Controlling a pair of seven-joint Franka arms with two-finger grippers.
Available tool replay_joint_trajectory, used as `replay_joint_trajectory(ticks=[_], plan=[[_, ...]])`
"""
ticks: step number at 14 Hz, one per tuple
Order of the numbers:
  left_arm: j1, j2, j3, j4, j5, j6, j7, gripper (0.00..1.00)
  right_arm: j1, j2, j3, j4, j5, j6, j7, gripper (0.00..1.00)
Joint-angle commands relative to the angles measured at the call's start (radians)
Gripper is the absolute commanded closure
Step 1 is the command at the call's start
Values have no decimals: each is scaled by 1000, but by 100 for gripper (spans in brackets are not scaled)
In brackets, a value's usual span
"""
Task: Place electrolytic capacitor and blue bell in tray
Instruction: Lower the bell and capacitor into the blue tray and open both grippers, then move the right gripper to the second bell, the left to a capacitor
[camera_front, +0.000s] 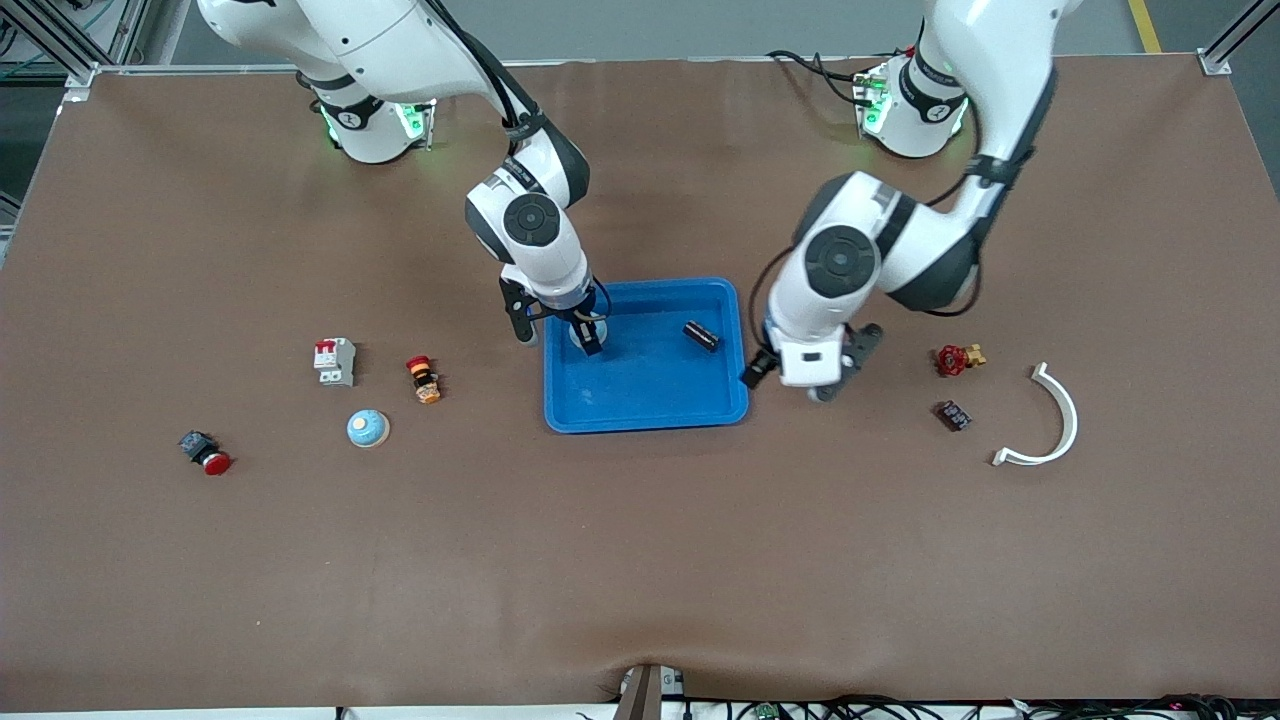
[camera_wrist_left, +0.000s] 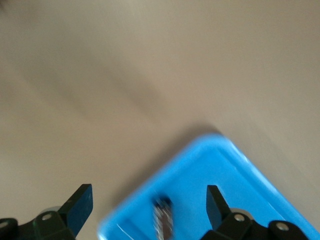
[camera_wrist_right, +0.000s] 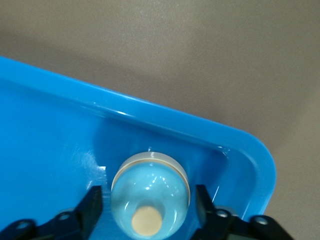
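We see the blue tray (camera_front: 650, 400) at the middle of the table (camera_front: 640, 560), long axis running between the two arms' ends. The capacitor (camera_front: 701, 335), a dark cylinder, lies on its side on the tray floor toward the left arm's end, near the rim away from the front camera; its long axis runs diagonally, one end toward the robots' bases and the right arm's end, the other toward the front camera and the left arm's end. In the left wrist view it shows blurred (camera_wrist_left: 162, 220) inside the tray (camera_wrist_left: 220, 170).

The right gripper (camera_front: 591, 338) is down in the tray corner at the right arm's end, away from the front camera. In the right wrist view its fingers (camera_wrist_right: 92, 207) flank the bell (camera_wrist_right: 150, 192), a pale blue dome with a cream button on top, sitting on the tray floor (camera_wrist_right: 45, 150) with its dome upward; a narrow gap shows at each side, so the jaws stand parted and not clamping.

The left gripper (camera_front: 800, 380) hangs over the table just beside the tray's rim at the left arm's end, its fingers (camera_wrist_left: 77, 205) spread wide and holding nothing.

A second bell (camera_front: 367, 428) sits on the table toward the right arm's end.
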Motion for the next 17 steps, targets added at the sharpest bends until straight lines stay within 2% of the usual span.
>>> replay_joint_trajectory(ticks=[1, 3, 6, 8, 12, 14, 17], plan=[[103, -21, -4, -29, 52, -43, 141, 0, 8, -6, -5, 20, -21, -9, 25, 0], [200, -10, -7, -41, 90, -43, 234, 0, 0, -26, -5, 34, -22, -36, 14, 0], [319, -5, -9, -83, 121, -9, 372, 0, -23, -78, -4, 109, -22, -247, -50, 0], [366, 10, -9, -90, 121, 11, 427, 0, -69, -121, -1, 143, -19, -408, -247, 0], [448, 82, -7, -92, 143, 109, 512, 0, -150, -184, -5, 132, -19, -529, -679, 0], [456, 120, -4, -89, 141, 151, 512, 13, -205, -210, -5, 105, -22, -518, -843, 0], [462, 156, -4, -89, 141, 190, 512, 23, -284, -250, -7, 66, -22, -506, -1046, 0]])
